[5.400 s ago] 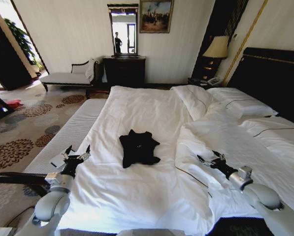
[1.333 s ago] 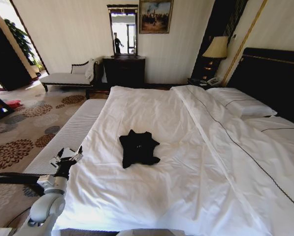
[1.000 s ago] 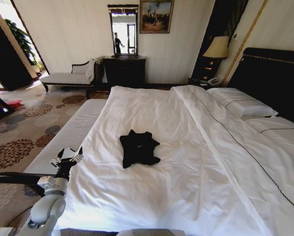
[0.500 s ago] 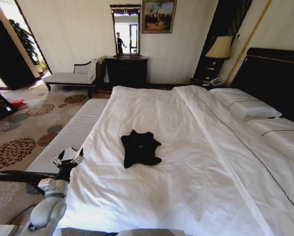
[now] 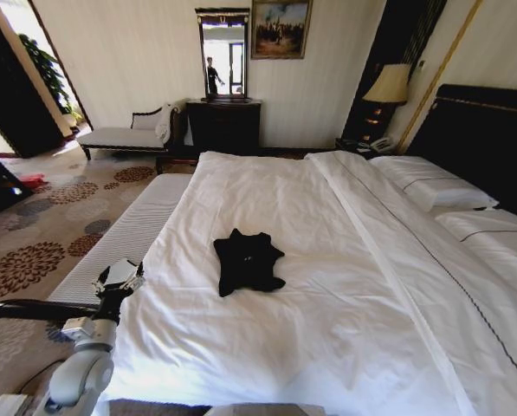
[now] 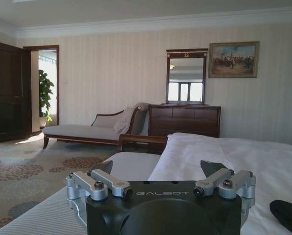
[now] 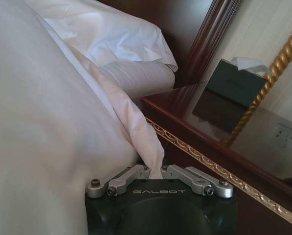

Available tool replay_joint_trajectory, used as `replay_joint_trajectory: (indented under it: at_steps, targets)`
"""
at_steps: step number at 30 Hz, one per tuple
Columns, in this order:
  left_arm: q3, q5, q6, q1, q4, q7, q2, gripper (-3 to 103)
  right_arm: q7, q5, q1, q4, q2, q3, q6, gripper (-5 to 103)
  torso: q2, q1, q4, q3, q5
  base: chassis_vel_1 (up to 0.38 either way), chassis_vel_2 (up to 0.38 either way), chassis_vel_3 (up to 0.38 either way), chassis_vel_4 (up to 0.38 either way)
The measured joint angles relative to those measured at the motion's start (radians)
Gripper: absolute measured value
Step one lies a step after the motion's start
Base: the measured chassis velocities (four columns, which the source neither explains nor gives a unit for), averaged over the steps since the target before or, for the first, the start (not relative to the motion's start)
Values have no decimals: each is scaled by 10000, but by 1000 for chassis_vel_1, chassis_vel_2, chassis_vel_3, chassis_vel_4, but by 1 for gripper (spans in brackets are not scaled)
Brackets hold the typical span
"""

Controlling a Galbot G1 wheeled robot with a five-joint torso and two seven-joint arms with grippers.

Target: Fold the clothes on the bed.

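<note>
The clothes are one black T-shirt (image 5: 248,262), lying rumpled in the middle of the bed (image 5: 327,225) on the smooth white duvet. Its dark edge (image 6: 287,215) also shows in the left wrist view. My left gripper (image 5: 118,279) hovers open and empty at the bed's left edge, well to the left of the shirt; its fingers stand wide apart in the left wrist view (image 6: 160,180). My right gripper (image 7: 155,172) is shut on a fold of the white duvet (image 7: 48,122), beside a pillow (image 7: 111,34) and a dark nightstand (image 7: 209,132).
White pillows (image 5: 431,186) lie against the tall dark headboard (image 5: 483,130). A grey bench (image 5: 119,243) runs along the bed's left side. A chaise (image 5: 124,134), dresser (image 5: 223,126) and lamp (image 5: 390,84) stand by the far wall. A tissue box (image 7: 236,81) sits on the nightstand.
The duvet that lay bunched on the bed's right side is now spread flat, and my right arm has moved off toward the pillows. The camera has shifted slightly; the shirt has not moved.
</note>
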Motion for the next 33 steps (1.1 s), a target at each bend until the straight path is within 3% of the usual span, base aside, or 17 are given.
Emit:
replay_joint_trajectory:
  at_steps: [21, 25, 26, 30, 32, 33]
  targets:
    - [-76, -40, 8, 61, -114, 0, 9, 100, 249, -234, 357, -216, 110, -322, -185, 3, 0, -2, -6, 0, 2, 0, 0, 0, 0]
    - [-39, -35, 13, 13, -162, -7, 37, 100, 267, -180, 258, -23, 207, -288, -361, 18, 1, -3, -26, 0, 5, 0, 0, 0, 0]
    - [-39, -35, 13, 13, -162, -7, 37, 100, 267, -180, 258, -23, 207, -288, -361, 18, 1, -3, -26, 0, 5, 0, 0, 0, 0]
    - [-31, -35, 33, 17, -192, -20, 59, 100, 310, -164, 212, -14, 240, -262, -447, 40, 1, -3, -24, 0, 6, 0, 0, 0, 0]
    - [-31, -35, 33, 30, -194, -20, 63, 100, 318, -164, 204, -14, 244, -257, -453, 40, 1, -3, -19, 0, 6, 0, 0, 0, 0]
    - [-31, -35, 34, 44, -200, -21, 66, 100, 327, -164, 189, -14, 246, -251, -460, 45, 1, -3, -11, 0, 6, 0, 0, 0, 0]
